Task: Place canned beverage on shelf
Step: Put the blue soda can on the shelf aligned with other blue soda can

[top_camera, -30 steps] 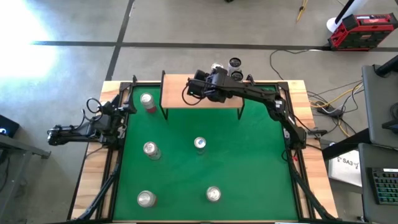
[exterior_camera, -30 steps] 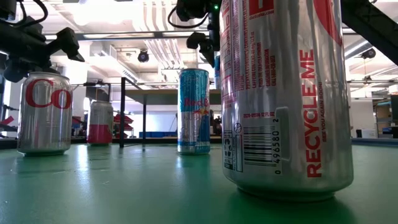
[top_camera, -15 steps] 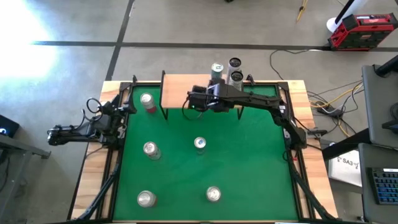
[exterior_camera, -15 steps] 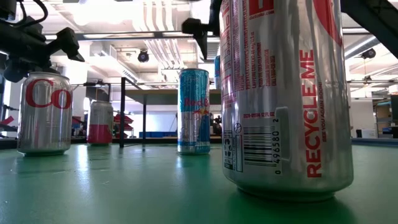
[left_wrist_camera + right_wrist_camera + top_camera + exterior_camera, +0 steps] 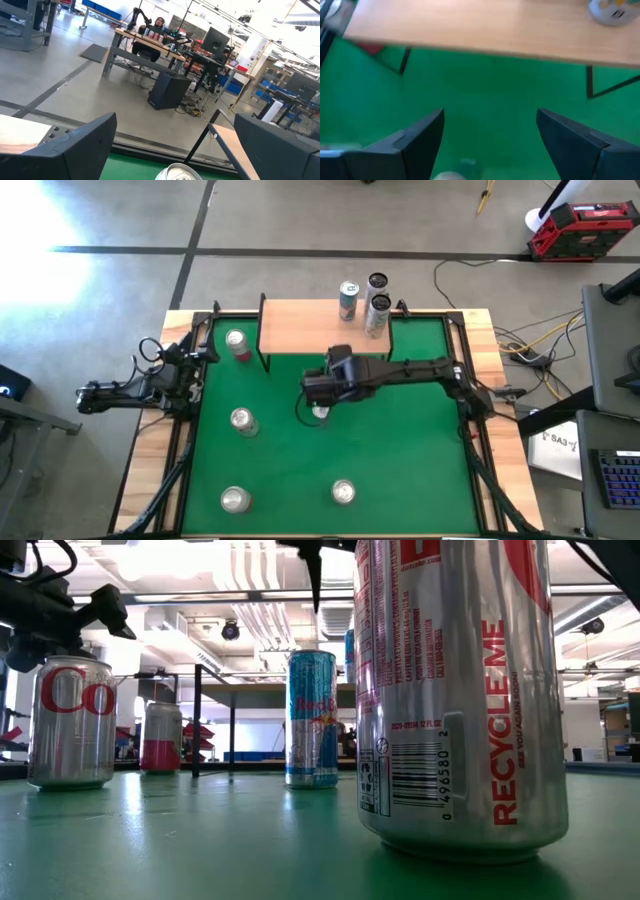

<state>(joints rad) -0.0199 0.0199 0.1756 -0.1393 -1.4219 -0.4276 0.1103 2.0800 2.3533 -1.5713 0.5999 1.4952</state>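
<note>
Three cans [image 5: 362,298] are shown standing on the shelf [image 5: 300,327], grouped at its 1 o'clock corner. The right gripper [image 5: 318,388] is held over the green mat [image 5: 400,450], above a Red Bull can [image 5: 311,718], with fingers spread wide and nothing gripped. The left gripper [image 5: 190,376] is parked at the table's 9 o'clock edge, fingers wide apart.
</note>
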